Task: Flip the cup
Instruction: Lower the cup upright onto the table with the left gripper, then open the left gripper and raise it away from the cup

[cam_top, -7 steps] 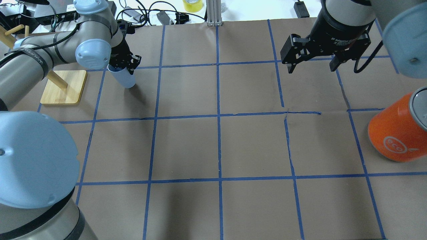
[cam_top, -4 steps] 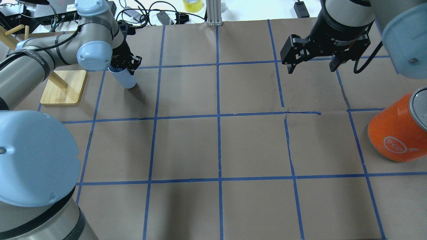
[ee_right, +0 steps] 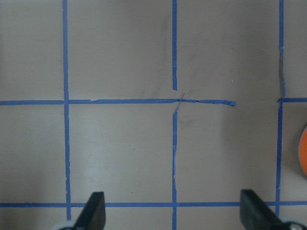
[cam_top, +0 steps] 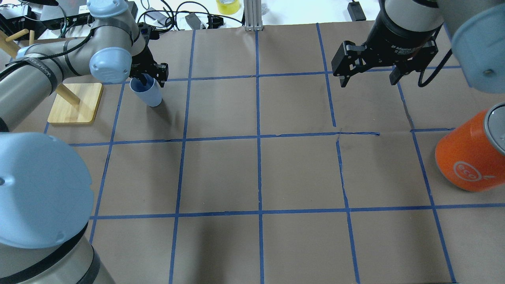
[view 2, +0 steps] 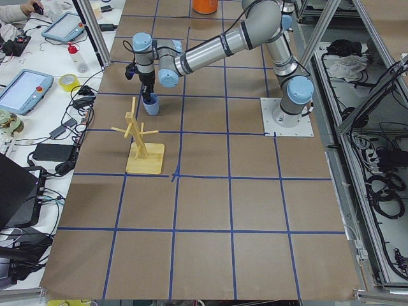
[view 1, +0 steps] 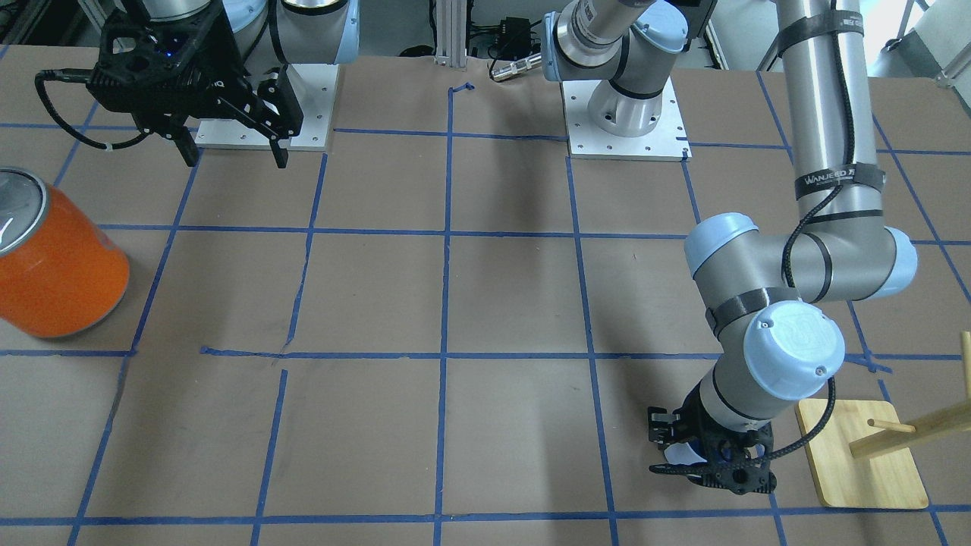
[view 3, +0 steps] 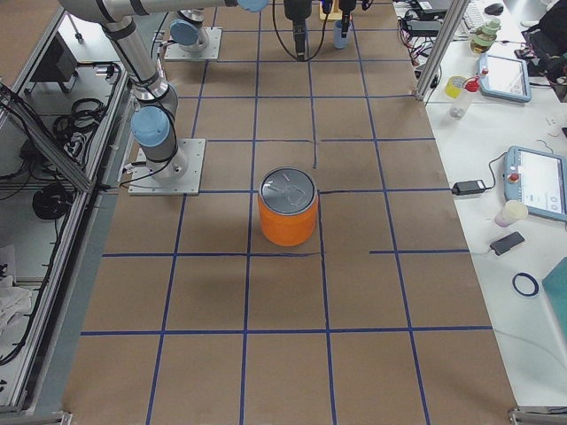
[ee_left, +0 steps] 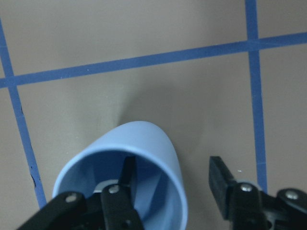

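Observation:
The pale blue cup (cam_top: 148, 94) stands mouth-up on the brown paper at the far left, beside the wooden rack. It also shows in the left wrist view (ee_left: 148, 143) and partly behind the gripper in the front view (view 1: 683, 453). My left gripper (cam_top: 154, 79) is open over the cup's rim. One finger (ee_left: 125, 179) is inside the cup; the other (ee_left: 221, 179) is outside, with a gap to the wall. My right gripper (cam_top: 369, 79) is open and empty, hovering over the far right of the table (ee_right: 173, 213).
A wooden peg rack on a bamboo base (cam_top: 75, 102) stands just left of the cup. A large orange can with a silver top (cam_top: 469, 157) sits at the right edge. Blue tape lines grid the paper. Cables and a yellow tape roll (cam_top: 228, 6) lie beyond the far edge.
The left gripper has opened and let go of the cup's rim. The cup, held tilted before, now stands on the table with its mouth up. The right arm has not moved.

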Robot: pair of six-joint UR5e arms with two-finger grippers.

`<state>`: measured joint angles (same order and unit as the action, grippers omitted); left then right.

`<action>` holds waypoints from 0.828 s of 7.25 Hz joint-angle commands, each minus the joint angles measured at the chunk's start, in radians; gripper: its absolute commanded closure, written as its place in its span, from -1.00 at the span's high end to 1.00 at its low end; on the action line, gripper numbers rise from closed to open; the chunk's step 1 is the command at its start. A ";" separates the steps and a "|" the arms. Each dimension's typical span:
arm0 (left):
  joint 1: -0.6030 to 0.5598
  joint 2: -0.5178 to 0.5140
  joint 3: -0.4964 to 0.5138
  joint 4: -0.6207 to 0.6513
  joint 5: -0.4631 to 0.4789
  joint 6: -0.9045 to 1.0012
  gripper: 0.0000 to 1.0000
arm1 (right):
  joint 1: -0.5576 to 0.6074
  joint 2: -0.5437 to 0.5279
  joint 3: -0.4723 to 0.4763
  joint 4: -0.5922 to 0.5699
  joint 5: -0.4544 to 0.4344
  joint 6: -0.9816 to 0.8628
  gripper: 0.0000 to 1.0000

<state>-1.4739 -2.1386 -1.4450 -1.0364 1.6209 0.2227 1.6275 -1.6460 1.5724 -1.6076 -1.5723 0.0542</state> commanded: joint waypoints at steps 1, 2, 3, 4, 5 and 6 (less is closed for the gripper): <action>-0.011 0.070 0.009 -0.063 0.001 -0.005 0.50 | 0.000 0.000 0.000 0.000 0.000 0.001 1.00; -0.022 0.124 0.012 -0.141 0.001 -0.014 0.54 | 0.000 0.000 0.000 0.000 0.000 0.001 1.00; -0.048 0.191 0.029 -0.247 0.002 -0.028 0.58 | 0.000 0.000 0.000 0.000 0.000 0.001 1.00; -0.098 0.254 0.040 -0.307 0.004 -0.061 0.59 | 0.000 0.000 0.000 0.000 0.000 0.001 1.00; -0.152 0.305 0.034 -0.336 0.005 -0.118 0.60 | 0.000 0.000 0.000 0.000 0.002 0.001 1.00; -0.176 0.348 0.022 -0.347 0.022 -0.127 0.63 | 0.000 0.000 0.000 0.000 0.002 0.001 1.00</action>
<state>-1.6063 -1.8511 -1.4144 -1.3527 1.6294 0.1262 1.6275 -1.6460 1.5723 -1.6076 -1.5714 0.0552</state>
